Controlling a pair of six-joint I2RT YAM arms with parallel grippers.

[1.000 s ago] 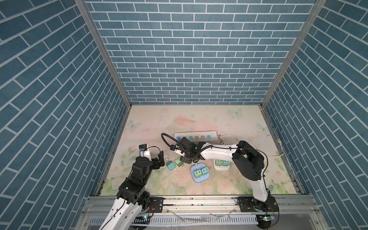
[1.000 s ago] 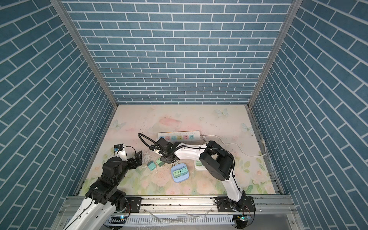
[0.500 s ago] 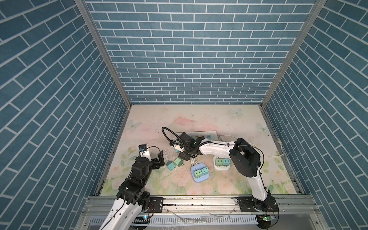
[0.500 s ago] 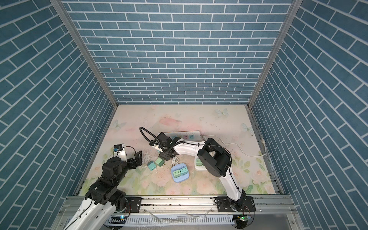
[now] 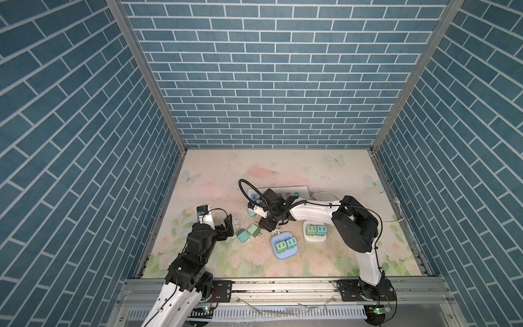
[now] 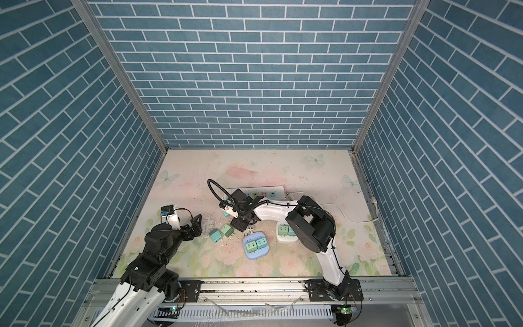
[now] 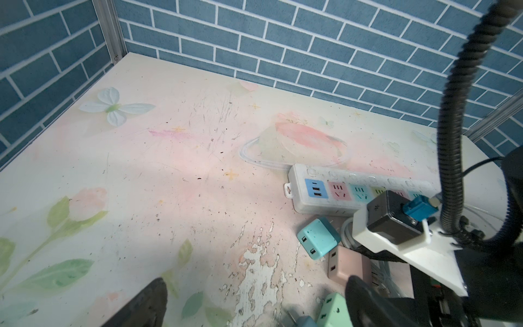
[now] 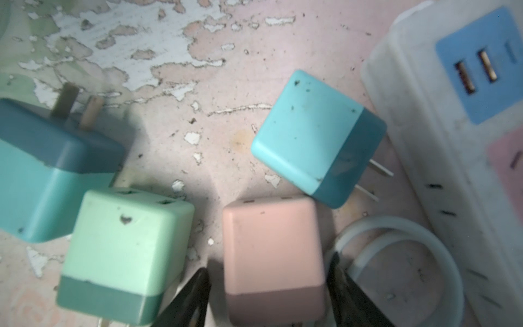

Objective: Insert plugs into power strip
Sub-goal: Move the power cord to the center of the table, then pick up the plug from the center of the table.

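Pinkish-tan cube plug (image 8: 271, 240) lies near the middle of the worktop (image 5: 215, 181), between the jaws of the right gripper (image 8: 268, 266); if they press it, I cannot tell. The left gripper (image 7: 256, 280) stands wide open, empty.

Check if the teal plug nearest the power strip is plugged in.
Out. The teal plug lies on the table, both prongs bare, beside the power strip.

Whole setup sits in a booth with blue brick-pattern wallpaper walls (image 5: 268, 85) on three sides and silver aluminium corner posts (image 5: 147, 76) at the back. The floor is a pale pastel floral mat (image 5: 226, 170) with a printed white butterfly (image 5: 190, 178). It's pretty scuffed, with a flaking white patch (image 7: 254, 269). Lighting's soft and even.
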